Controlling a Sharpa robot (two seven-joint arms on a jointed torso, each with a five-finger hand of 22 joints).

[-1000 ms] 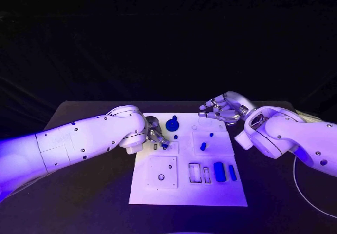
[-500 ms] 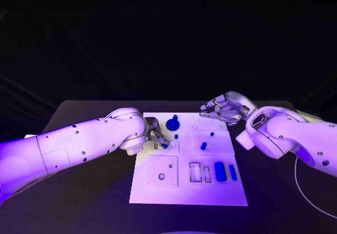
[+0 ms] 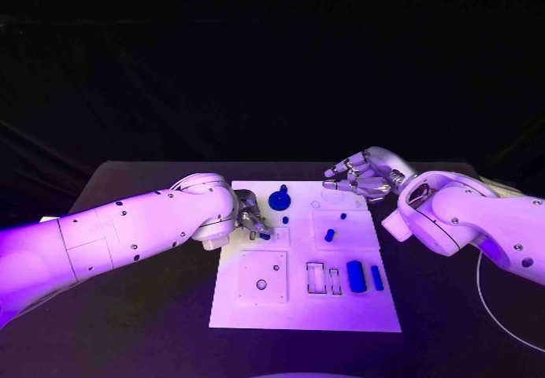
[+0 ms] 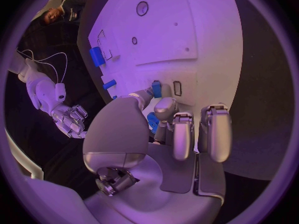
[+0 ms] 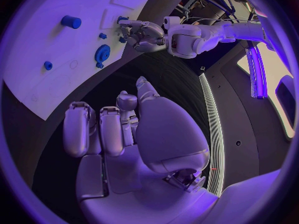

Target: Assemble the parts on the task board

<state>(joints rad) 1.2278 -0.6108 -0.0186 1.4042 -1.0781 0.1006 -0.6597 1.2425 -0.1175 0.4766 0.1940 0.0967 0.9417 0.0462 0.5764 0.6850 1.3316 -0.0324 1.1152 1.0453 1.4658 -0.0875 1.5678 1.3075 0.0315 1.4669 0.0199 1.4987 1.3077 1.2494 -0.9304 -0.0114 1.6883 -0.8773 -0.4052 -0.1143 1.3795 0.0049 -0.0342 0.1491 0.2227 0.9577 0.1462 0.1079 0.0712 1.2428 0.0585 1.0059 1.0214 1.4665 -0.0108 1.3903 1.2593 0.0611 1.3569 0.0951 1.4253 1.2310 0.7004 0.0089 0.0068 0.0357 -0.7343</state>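
Left hand [image 3: 252,221] clenched around small blue plastic peg [image 4: 152,122], just above a slot at left edge of white flat task board [image 3: 341,315]; peg roughly upright. Right hand [image 3: 361,179] released, fingers loosely curled, beyond the board's far right corner.

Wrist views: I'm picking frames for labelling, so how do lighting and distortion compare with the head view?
Head view: violet light falls on the task board and both arms, the background is black, and edges stay straight. Left wrist view: fisheye bends the board's edges, and the left hand looms large. Right wrist view: same curvature, the right hand is evenly lit, and the board's corner is bright.
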